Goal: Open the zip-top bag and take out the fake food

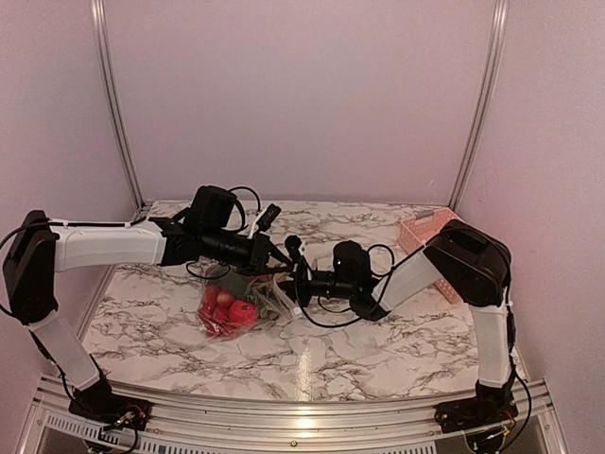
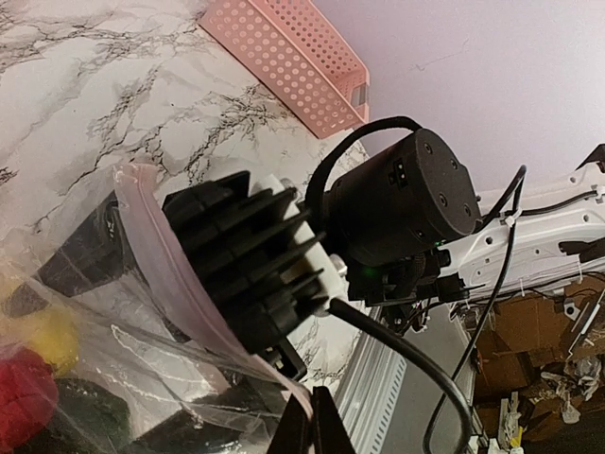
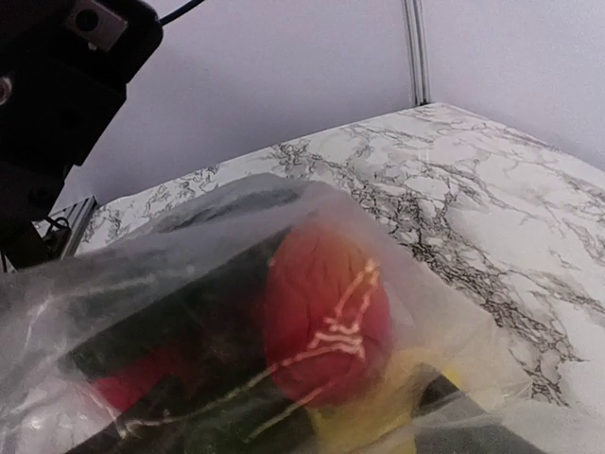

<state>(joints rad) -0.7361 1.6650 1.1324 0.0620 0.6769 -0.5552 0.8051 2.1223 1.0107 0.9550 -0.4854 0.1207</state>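
The left gripper [image 1: 280, 257] clamped on the zip-top bag [image 1: 260, 293]; right gripper [image 1: 295, 276] spread wide at its mouth; fake food [image 1: 230, 310] inside.

Pale lilac walls [image 1: 302, 95], marble table [image 1: 397, 350], aluminium rails [image 1: 113, 95]

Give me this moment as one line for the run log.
stage: opening bag | left gripper: shut on bag rim | right gripper: open, in bag mouth | food: inside bag

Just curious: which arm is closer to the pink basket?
The right arm: its elbow sits right beside the basket. The left arm reaches in from the opposite side, well away.
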